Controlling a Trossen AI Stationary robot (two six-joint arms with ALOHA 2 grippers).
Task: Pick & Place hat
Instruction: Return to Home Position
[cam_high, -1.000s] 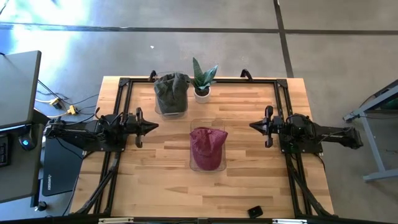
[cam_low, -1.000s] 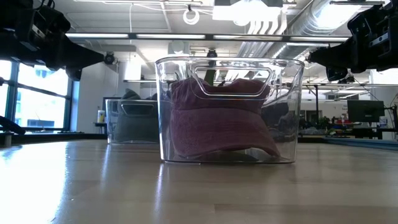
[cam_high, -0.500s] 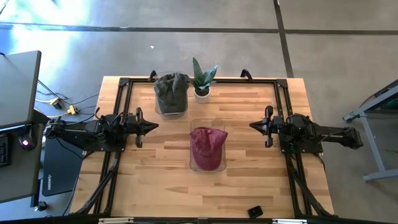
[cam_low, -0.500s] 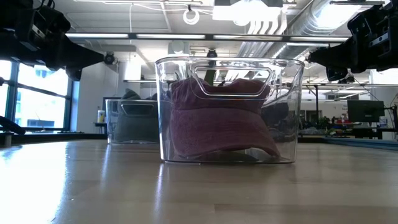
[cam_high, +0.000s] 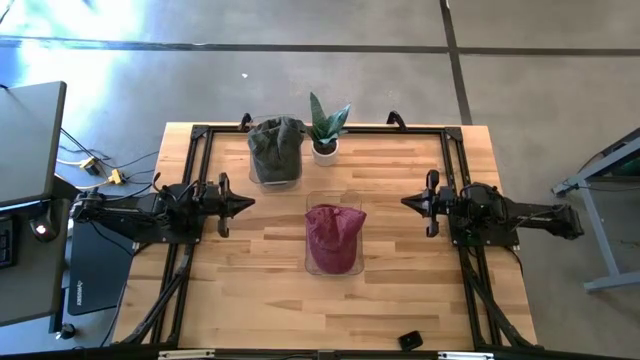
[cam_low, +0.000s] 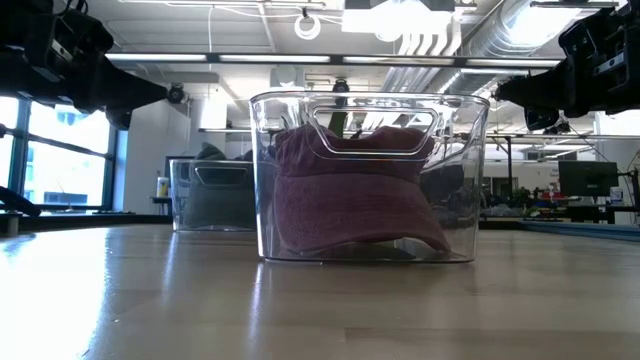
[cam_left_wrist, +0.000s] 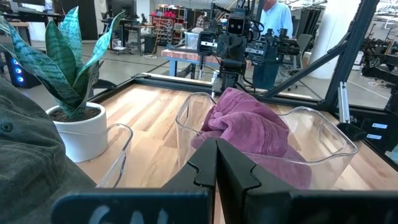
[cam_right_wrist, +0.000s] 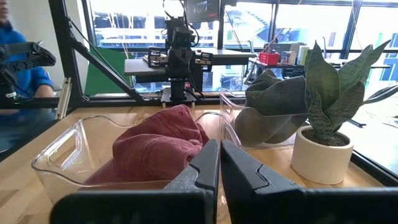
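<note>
While both arms rested at the table's sides, the left gripper (cam_high: 247, 204) hung above the wood with its fingers pressed together, holding nothing. The right gripper (cam_high: 407, 203) faced it from the opposite side, likewise closed and bare. Between the two tips, reaching a little toward the table's front edge, stood a clear bin (cam_high: 335, 200) with the red cap (cam_high: 334, 230) crumpled inside it. Ahead of the left gripper and off toward the back rail, a second bin (cam_high: 275, 182) held the dark cap (cam_high: 276, 142), which rose above its rim. Just beside that bin, on the side nearer the right gripper, a plant (cam_high: 327, 127) stood in a white pot. Off to the right gripper's side, by the front edge of the table (cam_high: 400, 290), lay a small dark item (cam_high: 410, 340), too small to identify. Beyond the right arm, in the room, stood a person in blue (cam_left_wrist: 274, 15).
</note>
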